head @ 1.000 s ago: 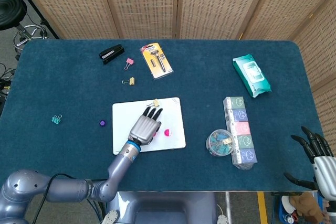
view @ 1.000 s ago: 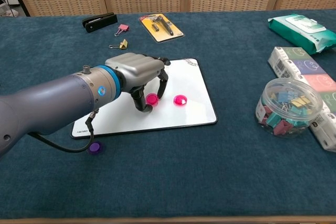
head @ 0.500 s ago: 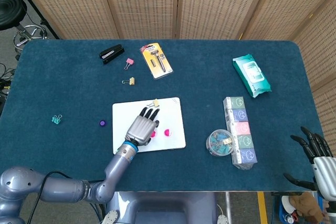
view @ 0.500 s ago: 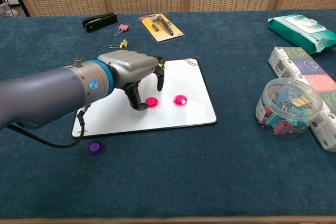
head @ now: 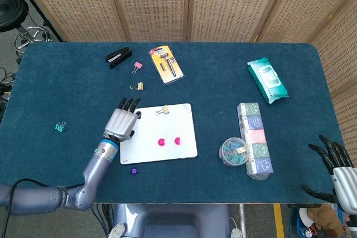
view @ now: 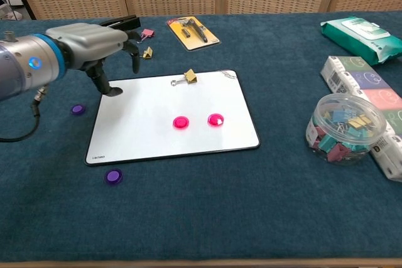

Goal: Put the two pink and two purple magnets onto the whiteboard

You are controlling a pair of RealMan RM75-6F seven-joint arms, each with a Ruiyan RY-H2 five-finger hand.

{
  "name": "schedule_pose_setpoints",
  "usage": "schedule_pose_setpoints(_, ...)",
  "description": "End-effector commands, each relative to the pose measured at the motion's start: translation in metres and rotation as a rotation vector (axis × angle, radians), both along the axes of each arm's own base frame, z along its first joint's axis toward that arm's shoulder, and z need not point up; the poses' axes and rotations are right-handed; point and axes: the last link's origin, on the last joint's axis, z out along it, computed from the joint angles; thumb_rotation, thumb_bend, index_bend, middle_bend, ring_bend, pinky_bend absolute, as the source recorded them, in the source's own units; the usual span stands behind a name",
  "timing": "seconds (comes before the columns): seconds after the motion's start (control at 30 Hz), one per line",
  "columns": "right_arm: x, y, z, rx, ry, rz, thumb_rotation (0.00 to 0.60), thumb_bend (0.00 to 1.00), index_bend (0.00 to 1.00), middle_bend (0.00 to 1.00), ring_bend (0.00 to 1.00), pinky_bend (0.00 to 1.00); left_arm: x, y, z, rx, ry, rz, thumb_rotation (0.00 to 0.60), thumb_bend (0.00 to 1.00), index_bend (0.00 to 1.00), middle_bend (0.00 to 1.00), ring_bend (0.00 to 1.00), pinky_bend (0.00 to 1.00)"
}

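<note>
While both pink magnets sit on the whiteboard, the two purple magnets lie on the desk, just off its left edge and front-left corner. The left robot hand hovers empty above the board's left edge, fingers apart and pointing forward; the right robot hand idles open, well apart. The thin purple discs could skid across the cloth if pinched off-centre, or be nudged under the board.

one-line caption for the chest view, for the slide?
Left hand hovers empty by whiteboard; two pink magnets on it, two purple magnets beside it.
</note>
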Motion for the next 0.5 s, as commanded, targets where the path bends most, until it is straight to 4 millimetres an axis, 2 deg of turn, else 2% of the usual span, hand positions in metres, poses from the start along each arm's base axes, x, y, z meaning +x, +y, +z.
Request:
schedule_pose_setpoints(0.03,0.001,0.0,-0.001,0.002,-0.001,0.003,0.6,0.02,0.15,0.0,0.0,0.0,-0.037,0.0,0.02,0.03,0.0,0.046,0.6,0.3,0.38,0.0,0.0,0.0)
schedule_pose_setpoints(0.23,0.002,0.001,-0.002,0.011,-0.001,0.004,0.6,0.03,0.15,0.0,0.0,0.0,-0.075,0.005,0.034,0.045,0.001,0.102,0.6,0.3,0.38,0.0,0.0,0.0)
schedule_pose_setpoints(0.5,0.002,0.001,-0.003,0.015,0.002,0.002,0.6,0.03,0.15,0.0,0.0,0.0,-0.106,0.006,0.025,0.025,-0.004,0.151,0.6,0.3,0.4,0.0,0.0,0.0)
